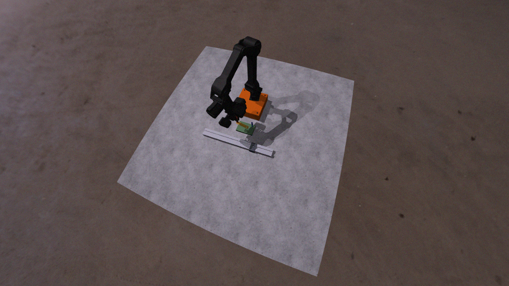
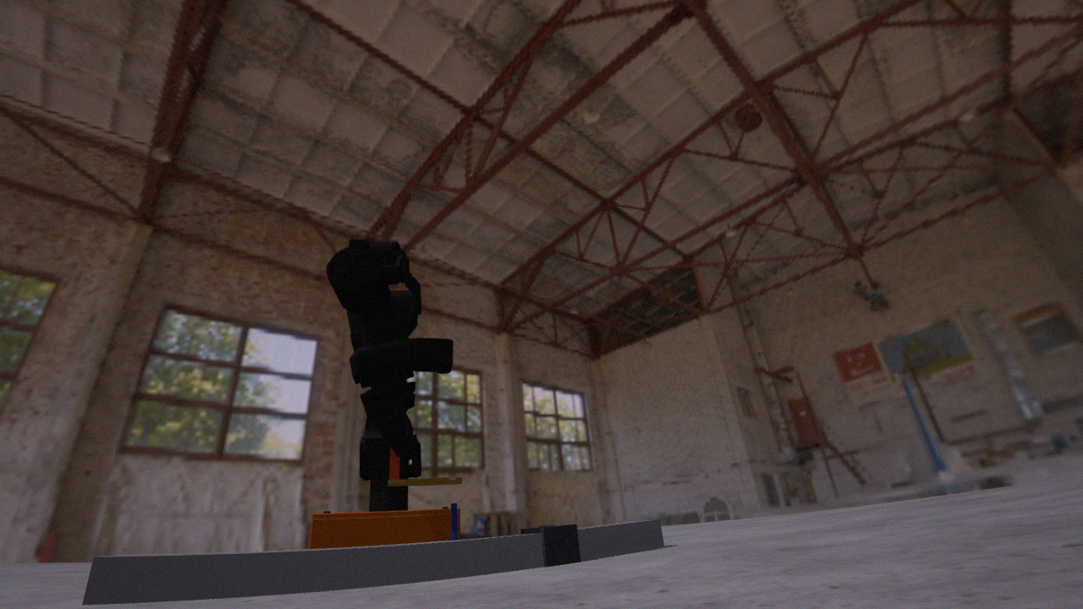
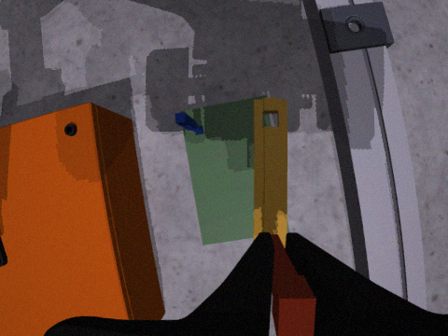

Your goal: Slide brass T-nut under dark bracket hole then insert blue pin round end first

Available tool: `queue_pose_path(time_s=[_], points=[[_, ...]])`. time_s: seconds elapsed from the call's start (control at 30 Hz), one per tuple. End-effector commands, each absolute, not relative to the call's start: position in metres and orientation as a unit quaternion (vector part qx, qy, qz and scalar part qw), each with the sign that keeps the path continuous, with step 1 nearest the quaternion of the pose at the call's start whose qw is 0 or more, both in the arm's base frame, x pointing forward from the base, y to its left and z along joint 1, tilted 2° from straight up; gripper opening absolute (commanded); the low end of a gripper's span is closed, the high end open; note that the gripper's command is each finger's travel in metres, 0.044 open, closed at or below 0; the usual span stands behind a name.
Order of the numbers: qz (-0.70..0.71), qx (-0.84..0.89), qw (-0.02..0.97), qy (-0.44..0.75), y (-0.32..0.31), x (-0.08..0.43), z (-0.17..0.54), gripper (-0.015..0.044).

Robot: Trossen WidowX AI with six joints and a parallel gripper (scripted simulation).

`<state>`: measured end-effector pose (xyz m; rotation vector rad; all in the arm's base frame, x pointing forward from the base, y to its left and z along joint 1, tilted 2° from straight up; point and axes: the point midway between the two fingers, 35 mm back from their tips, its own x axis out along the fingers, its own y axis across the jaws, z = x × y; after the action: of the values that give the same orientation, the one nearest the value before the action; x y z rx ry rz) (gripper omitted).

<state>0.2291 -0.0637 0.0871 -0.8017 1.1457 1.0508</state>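
My gripper (image 3: 276, 243) is shut on the orange-red handle (image 3: 297, 315) of the brass T-nut. The long brass nut (image 3: 271, 173) (image 2: 426, 481) (image 1: 242, 124) hangs level in the air above the green tray (image 3: 224, 196) (image 1: 250, 132). A square hole shows near its far end. The blue pin (image 3: 189, 123) (image 2: 454, 521) (image 1: 252, 124) stands upright at the tray's corner. The aluminum rail (image 3: 373, 187) (image 2: 303, 573) (image 1: 225, 138) lies beside the tray, its slot facing up. The dark bracket (image 3: 340, 35) (image 2: 560, 545) (image 1: 252, 147) sits across the rail, with a round hole on top.
The orange base block (image 3: 56, 210) (image 2: 378, 529) (image 1: 253, 107) of the arm stands on the tray's other side from the rail. The grey mat (image 1: 219, 189) lies under everything. The arm's shadow falls over part of the tray and rail.
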Motion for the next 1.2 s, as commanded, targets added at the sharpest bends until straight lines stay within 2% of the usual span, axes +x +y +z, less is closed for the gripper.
queue_pose_path(time_s=[0.0,1.17], points=[[0.461,-0.353,0.643,0.5,-0.063,0.229,0.096,-0.015],[0.472,-0.366,0.632,0.494,-0.097,0.254,0.116,-0.015]])
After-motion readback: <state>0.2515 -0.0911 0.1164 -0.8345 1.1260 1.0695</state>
